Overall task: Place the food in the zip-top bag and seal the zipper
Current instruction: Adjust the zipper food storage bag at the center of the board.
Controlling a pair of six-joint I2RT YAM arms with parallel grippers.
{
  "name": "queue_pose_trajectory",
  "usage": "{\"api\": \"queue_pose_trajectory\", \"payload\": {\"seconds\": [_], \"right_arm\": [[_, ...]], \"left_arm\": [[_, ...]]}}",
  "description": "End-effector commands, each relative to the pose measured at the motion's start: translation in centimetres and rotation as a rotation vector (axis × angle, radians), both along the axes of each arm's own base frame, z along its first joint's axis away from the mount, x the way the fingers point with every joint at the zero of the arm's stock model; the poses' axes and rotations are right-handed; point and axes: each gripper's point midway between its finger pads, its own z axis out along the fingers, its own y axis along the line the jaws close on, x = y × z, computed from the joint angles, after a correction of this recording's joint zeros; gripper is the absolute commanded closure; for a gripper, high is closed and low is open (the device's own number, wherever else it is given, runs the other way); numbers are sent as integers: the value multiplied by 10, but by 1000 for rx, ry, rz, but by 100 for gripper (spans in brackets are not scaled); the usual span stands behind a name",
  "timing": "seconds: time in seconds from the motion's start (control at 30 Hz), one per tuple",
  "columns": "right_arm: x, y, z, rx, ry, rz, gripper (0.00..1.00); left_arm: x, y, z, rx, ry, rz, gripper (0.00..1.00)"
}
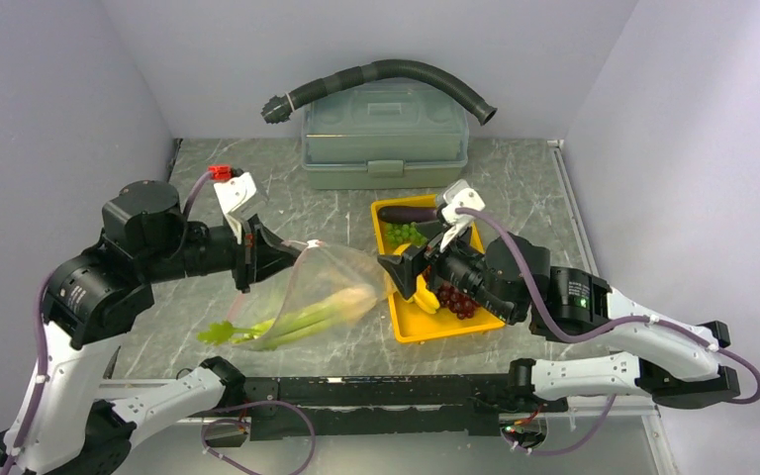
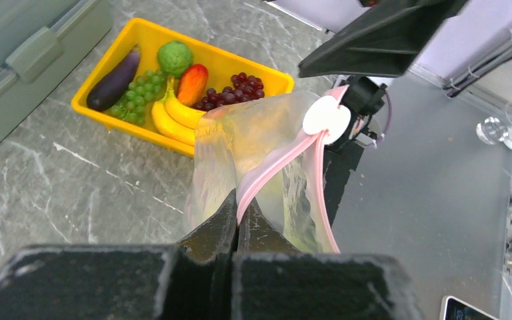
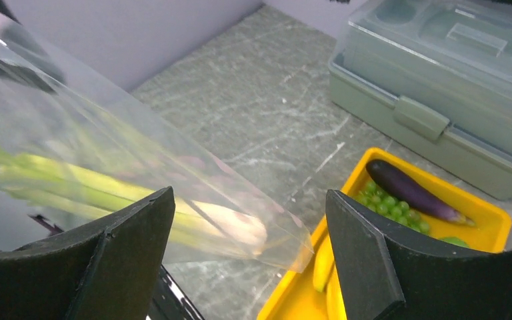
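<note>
My left gripper is shut on the pink zipper and holds the zip-top bag up off the table. The leek lies inside the bag, and its green leaves stick out at the lower left. Just past the bag's far corner my right gripper stands open and holds nothing, over the left rim of the yellow tray. In the tray lie an eggplant, green grapes, bananas, dark grapes, and a red and a green piece.
A grey-green lidded box stands at the back of the table with a black corrugated hose lying over it. Walls close in on the left, right and back. A metal ledge runs along the front edge.
</note>
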Motion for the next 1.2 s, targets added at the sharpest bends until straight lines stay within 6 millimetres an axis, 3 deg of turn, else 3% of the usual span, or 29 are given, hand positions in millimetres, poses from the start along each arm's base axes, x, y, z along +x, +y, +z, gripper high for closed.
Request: {"api": "queue_pose_trajectory", "payload": {"seconds": [0.0, 0.27, 0.67, 0.83, 1.17], "right_arm": [[-6, -10, -18, -72, -21, 48, 13], [-24, -14, -47, -167, -116, 207, 9], [-79, 6, -97, -301, -137, 605, 5], [-79, 9, -112, -323, -148, 625, 4], [-86, 12, -121, -317, -162, 671, 4]], "left_arm": [[-23, -3, 20, -32, -97, -144, 100], [-45, -5, 21, -41, -92, -260, 100], [-72, -3, 27, -78, -96, -373, 100], [-84, -2, 34, -103, -96, -418, 100], [-111, 3, 52, -165, -130, -519, 100]]}}
